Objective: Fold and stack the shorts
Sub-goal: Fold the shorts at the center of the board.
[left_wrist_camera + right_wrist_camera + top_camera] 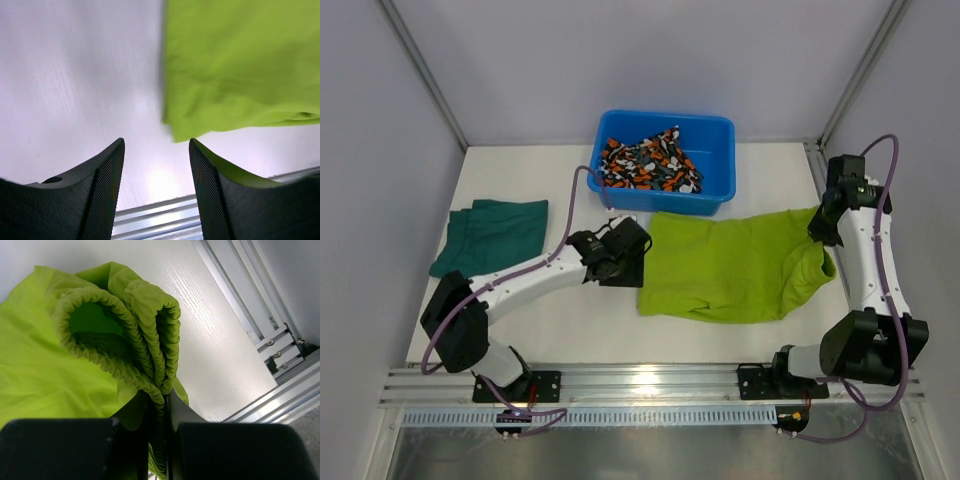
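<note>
Lime shorts (720, 265): I have the elastic edge clamped in my right gripper (160, 402), ready to fold over; left gripper (156, 146) stands apart, empty, beside their corner.

The top external view looks steeply down from above and behind the arm bases, far enough back to take in the whole white table (550, 170). The left wrist view hangs low and close, facing past the left gripper (156, 143) toward the near aluminium rail (160, 215). The right wrist view sits tight behind the right gripper (159, 397), near the table's framed edge. All three share the lime yellow-green cloth shorts (730, 265) (240, 65) (40, 375).
</note>
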Tool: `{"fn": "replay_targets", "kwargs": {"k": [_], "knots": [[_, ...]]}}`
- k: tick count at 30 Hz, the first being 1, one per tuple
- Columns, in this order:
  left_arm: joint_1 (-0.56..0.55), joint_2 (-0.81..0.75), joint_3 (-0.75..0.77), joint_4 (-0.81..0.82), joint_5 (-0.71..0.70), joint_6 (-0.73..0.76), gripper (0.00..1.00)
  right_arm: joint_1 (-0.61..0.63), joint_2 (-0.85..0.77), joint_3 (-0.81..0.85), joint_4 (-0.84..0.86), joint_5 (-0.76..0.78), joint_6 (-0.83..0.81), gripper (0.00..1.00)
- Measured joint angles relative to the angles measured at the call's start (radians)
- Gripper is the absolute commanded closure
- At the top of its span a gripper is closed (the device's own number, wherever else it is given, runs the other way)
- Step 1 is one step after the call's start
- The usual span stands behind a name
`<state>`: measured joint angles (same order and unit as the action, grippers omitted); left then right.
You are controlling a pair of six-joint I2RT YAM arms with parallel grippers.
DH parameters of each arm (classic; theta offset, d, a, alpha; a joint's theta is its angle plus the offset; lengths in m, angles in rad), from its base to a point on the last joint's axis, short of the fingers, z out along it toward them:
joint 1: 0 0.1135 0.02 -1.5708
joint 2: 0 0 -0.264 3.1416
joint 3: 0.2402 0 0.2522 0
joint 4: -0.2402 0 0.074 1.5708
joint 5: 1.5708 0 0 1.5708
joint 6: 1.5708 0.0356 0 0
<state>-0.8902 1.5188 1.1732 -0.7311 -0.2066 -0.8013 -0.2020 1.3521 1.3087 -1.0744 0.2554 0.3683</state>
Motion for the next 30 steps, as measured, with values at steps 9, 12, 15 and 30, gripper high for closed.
{"fn": "replay_targets", "kwargs": {"k": [9,12,15,30], "knots": [[0.1,0.04,-0.069,0.089,0.064,0.005,0.44,0.229,0.003,0.072,-0.158,0.175,0.035,0.96],[0.105,0.066,-0.107,0.166,0.106,0.016,0.44,0.275,0.01,0.074,-0.188,0.184,0.066,0.96],[0.103,0.12,-0.118,0.215,0.13,0.02,0.48,0.315,0.016,0.084,-0.202,0.172,0.101,0.96],[0.103,0.235,-0.118,0.314,0.158,0.02,0.6,0.349,0.014,0.137,-0.213,0.014,0.174,0.93]]}}
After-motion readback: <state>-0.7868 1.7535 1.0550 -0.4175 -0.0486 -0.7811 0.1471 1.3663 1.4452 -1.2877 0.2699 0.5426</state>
